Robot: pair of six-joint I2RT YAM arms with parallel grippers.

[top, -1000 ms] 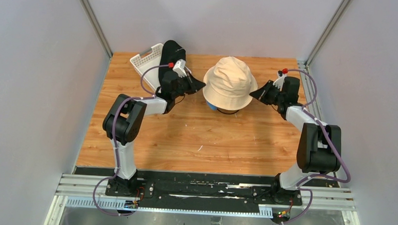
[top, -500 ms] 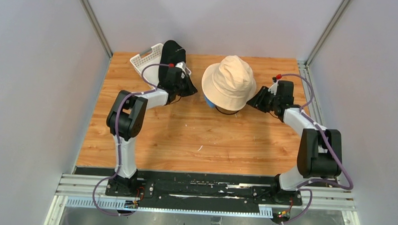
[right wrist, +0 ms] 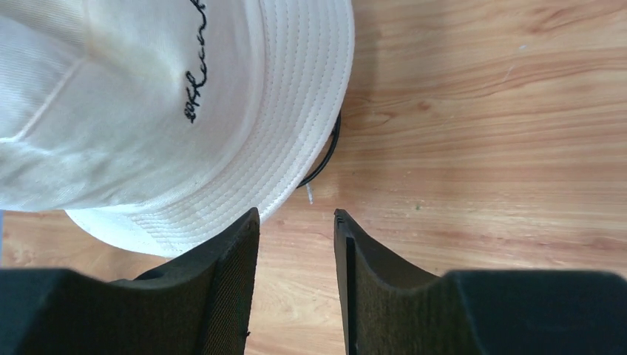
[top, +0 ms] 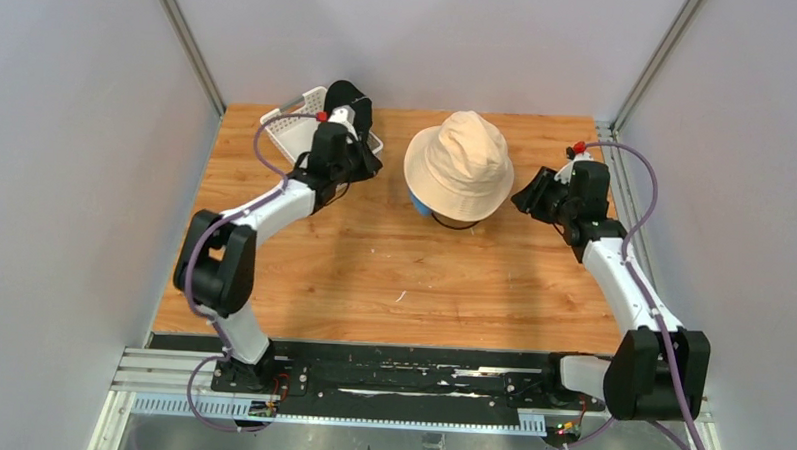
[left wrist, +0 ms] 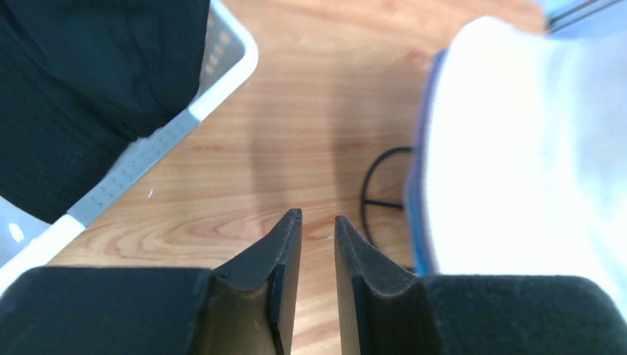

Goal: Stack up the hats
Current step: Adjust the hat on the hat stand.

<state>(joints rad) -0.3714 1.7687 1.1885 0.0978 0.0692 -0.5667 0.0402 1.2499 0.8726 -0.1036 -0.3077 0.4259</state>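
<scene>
The beige hat [top: 460, 165] sits on top of the stack at the table's back middle. A blue hat's brim [top: 416, 203] peeks out under its left side; the hats below are hidden. The black hat [top: 347, 101] lies in the white basket [top: 286, 126]. My left gripper [top: 368, 168] is between basket and stack, empty, its jaws a narrow gap apart. In the left wrist view [left wrist: 318, 218] the black hat [left wrist: 96, 96] is at left and the beige hat [left wrist: 532, 148] at right. My right gripper [top: 524, 198] is open and empty just right of the beige hat [right wrist: 170, 111], also in its wrist view [right wrist: 296, 214].
The black wire stand's base ring [top: 456, 223] shows under the stack, also in the left wrist view [left wrist: 373, 196] and the right wrist view [right wrist: 330, 151]. The basket's rim [left wrist: 170, 129] is close to my left gripper. Grey walls close in the wooden table [top: 393, 275].
Both grippers have drawn back from the beige hat, the left toward the basket, the right outward to the right. The beige hat stays on the stack.
</scene>
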